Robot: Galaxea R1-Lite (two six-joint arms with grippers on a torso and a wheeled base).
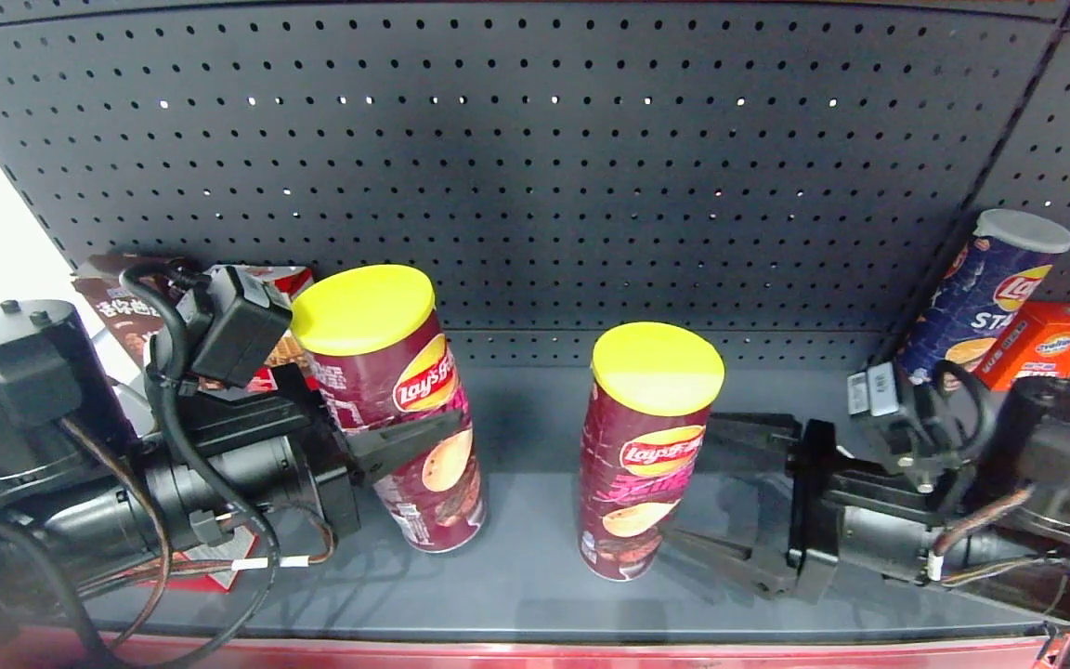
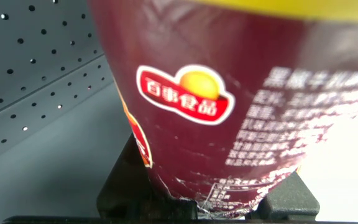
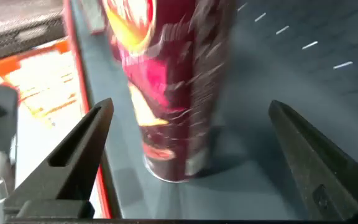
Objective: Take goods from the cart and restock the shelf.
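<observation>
My left fingers grip a maroon chip can just above the shelf, its yellow lid up and leaning left, while my right fingers stand spread wide beside a second can, upright on the shelf.

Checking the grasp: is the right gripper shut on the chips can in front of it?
No, the fingers of the right gripper stand wide apart, clear of the chips can on both sides.
</observation>
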